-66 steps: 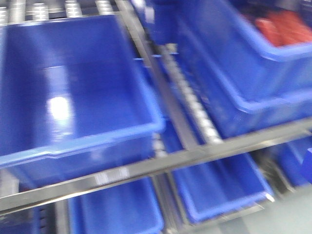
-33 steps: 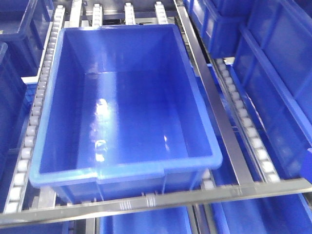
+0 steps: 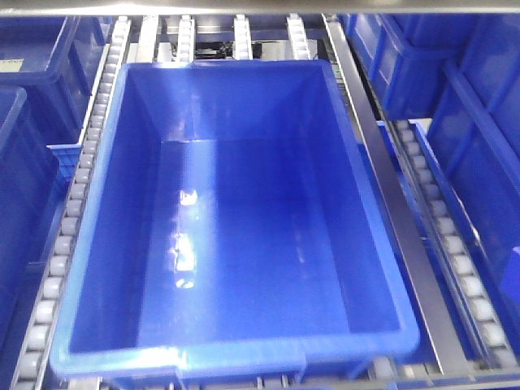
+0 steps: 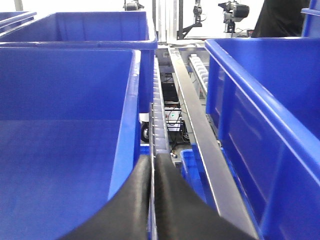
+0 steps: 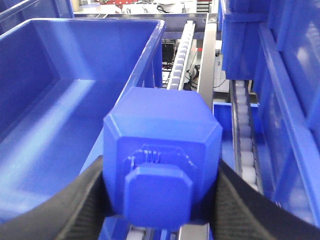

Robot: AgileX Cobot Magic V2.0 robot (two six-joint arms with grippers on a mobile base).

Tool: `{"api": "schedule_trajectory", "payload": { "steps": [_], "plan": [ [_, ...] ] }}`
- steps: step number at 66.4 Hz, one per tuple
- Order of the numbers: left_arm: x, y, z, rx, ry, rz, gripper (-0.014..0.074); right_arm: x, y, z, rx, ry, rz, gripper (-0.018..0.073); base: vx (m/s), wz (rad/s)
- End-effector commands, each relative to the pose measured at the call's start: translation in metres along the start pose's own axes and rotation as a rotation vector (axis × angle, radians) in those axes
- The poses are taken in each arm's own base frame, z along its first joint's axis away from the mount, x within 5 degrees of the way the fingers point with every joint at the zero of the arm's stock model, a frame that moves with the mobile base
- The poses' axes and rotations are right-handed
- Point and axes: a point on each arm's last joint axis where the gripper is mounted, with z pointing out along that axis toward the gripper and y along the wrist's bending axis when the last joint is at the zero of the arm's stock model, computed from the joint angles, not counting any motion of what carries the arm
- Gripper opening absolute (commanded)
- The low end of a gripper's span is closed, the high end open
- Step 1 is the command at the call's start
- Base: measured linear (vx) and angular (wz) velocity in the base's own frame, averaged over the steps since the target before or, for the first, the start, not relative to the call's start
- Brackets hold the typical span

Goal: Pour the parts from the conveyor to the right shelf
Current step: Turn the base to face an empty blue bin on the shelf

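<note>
Right jaws are clenching the blue block (image 5: 162, 150), their black fingers (image 5: 75, 205) pressing on both of its sides, and its stud is facing the wrist camera. You are holding the block above the roller track (image 5: 182, 55), just beside the right rim of the large blue bin (image 3: 134, 244) sitting on the right shelf (image 3: 394, 219). Left jaws are pressing together with nothing between them, hanging over another roller track (image 4: 159, 115) running between two blue bins.
</note>
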Motion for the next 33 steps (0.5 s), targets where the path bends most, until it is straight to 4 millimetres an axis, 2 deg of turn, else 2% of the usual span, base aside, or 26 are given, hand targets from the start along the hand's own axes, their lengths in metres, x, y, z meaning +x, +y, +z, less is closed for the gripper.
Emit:
{"api": "schedule_trajectory", "payload": {
  "steps": [1,33],
  "plan": [
    [-0.0139,-0.0006,-0.0024,0.009,-0.105,-0.014,-0.0006,-0.0159,0.0009,-0.0025,-0.008,-0.099,-0.022,-0.0004,0.12,0.07],
    [-0.0139,-0.0006,-0.0024,0.009,-0.105,-0.014,-0.0006,-0.0159,0.0009,-0.0025,-0.008,-0.099,-0.022,-0.0004,0.09,0.07]
  ]
}}
